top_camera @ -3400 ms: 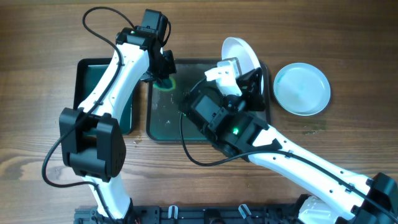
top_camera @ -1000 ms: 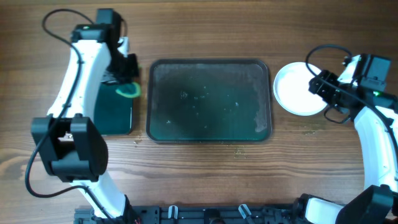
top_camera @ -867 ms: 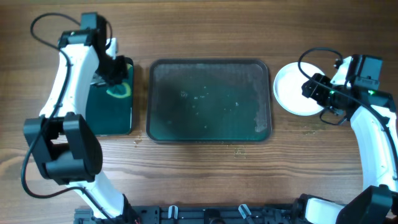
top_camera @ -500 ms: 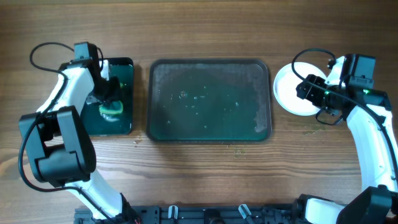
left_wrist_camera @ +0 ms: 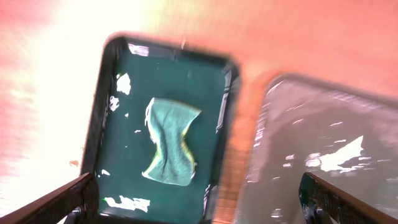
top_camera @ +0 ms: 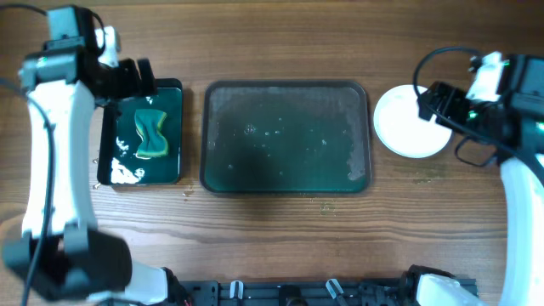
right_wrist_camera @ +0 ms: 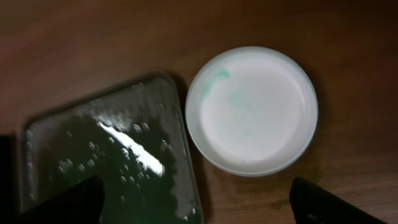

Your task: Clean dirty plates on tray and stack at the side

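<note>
- The wooden table [top_camera: 272,246] is showing crumbs and drops along its near side.
- The tray [top_camera: 289,140] is lying wet at centre. Just left of it, a basin [top_camera: 174,170] is holding a sponge [top_camera: 153,136] and showing glare.
- The plate [top_camera: 406,136] is sitting on the table just right of the tray, carrying a faint green smear.
- The left gripper [top_camera: 140,78] is hanging over the basin's far edge with its fingers spread wide. The right gripper [top_camera: 432,100] is hanging over the plate's far rim, fingers likewise apart.
- Both wrist views are cutting the fingers off at the corners, and the left one is coming out blurred.

Overhead is even and sharp; my left wrist view overexposed, blurred; right dim, glare on the wet dark rectangular tray [right_wrist_camera: 93,149].
</note>
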Controlling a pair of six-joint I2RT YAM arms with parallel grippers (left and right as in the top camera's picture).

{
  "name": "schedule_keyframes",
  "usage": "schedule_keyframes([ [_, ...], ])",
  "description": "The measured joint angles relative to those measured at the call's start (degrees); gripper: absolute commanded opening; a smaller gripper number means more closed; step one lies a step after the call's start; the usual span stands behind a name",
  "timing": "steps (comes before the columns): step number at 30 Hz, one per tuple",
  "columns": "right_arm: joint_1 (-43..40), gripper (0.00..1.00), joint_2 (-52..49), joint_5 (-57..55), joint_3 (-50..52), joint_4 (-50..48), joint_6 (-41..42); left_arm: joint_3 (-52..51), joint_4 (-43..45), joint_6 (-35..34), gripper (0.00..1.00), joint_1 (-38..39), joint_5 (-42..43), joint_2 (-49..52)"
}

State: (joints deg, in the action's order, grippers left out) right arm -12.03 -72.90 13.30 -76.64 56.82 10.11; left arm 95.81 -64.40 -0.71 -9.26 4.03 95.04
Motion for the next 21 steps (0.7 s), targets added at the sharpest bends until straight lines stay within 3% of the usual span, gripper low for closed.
schedule_keyframes([
  [4,0.00,1.00,9.29,0.00,-4.94,2.80,-0.02,0.59,-0.46,0.00,1.00,0.20,0.61,-7.61],
  [12,0.00,1.00,24.90,0.00,-5.70,6.03,0.00,0.57,-0.59,0.00,1.00,0.20,0.61,-8.26],
  [21,0.00,1.00,27.04,0.00,-5.70,9.33,-0.02,0.57,-0.59,0.00,1.00,0.20,0.63,-8.26],
])
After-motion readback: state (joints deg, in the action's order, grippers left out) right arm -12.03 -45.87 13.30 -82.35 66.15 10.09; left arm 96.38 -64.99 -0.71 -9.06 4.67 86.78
